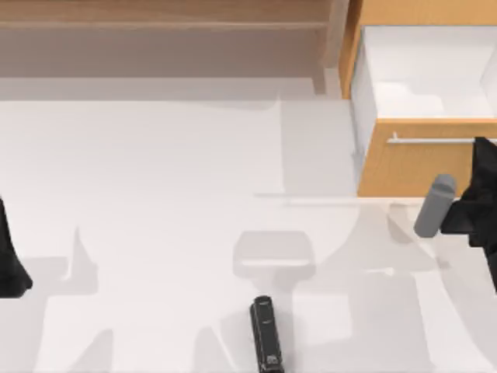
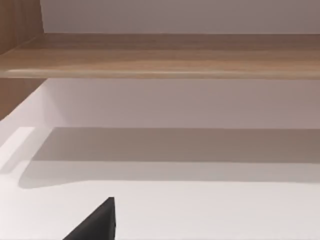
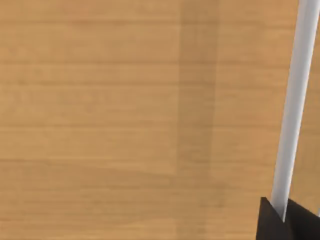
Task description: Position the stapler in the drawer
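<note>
Right wrist view: the right claw (image 3: 286, 220) sits right at the drawer's silver bar handle (image 3: 294, 110), the bar running down into the notch between the two black fingertips (image 3: 270, 222); looks clamped around the handle, touching it. Behind it, the orange-wood drawer front (image 3: 125, 120).

Top view: the right arm reaches in from the right edge, its black wrist (image 1: 480, 198) in front of the drawer (image 1: 423, 159), with a grey cylinder part (image 1: 435, 206) angled beside it. Drawer is pulled out, white inner walls (image 1: 427, 70) open to view, at the back right of the surface (image 1: 155, 194). Nothing seen inside it.

Stapler (image 1: 265, 332) lies flat on the surface at the near edge, around the middle, long axis pointing front to back, rounded end toward the shelf. Well apart from the drawer and from both arms.

Left arm (image 1: 11, 260) parked at the left edge of the surface. Left wrist view has one black tip of the left claw (image 2: 97, 222) low over the bare surface; can't tell if it is spread or closed. Grey-brown wooden shelf unit (image 2: 160, 55) along the back left.
</note>
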Robot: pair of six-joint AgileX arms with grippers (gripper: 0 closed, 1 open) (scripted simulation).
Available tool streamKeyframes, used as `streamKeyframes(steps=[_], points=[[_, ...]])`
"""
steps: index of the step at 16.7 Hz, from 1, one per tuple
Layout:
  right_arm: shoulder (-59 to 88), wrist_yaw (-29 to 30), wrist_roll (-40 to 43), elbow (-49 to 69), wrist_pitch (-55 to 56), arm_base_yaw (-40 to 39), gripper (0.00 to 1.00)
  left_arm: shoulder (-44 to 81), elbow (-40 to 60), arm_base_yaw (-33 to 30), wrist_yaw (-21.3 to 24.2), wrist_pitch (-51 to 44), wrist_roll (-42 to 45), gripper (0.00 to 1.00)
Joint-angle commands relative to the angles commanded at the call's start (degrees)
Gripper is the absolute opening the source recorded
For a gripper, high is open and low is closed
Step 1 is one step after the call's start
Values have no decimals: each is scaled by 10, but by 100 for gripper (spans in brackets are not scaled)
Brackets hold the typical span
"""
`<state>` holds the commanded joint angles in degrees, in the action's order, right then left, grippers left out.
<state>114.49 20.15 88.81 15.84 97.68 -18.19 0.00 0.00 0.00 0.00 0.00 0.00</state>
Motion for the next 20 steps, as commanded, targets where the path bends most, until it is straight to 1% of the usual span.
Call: streamKeyframes(steps=[4,17,18,20], points=[[-1,1,1,-3,3,-1,0,0,0,0,0,0,0,100],[-1,1,1,-3,3,-1,98,0,0,0,0,0,0,100],[-1,1,1,-3,3,-1,100,0,0,0,0,0,0,100],[-1,1,1,-3,3,-1,100,0,0,0,0,0,0,100]])
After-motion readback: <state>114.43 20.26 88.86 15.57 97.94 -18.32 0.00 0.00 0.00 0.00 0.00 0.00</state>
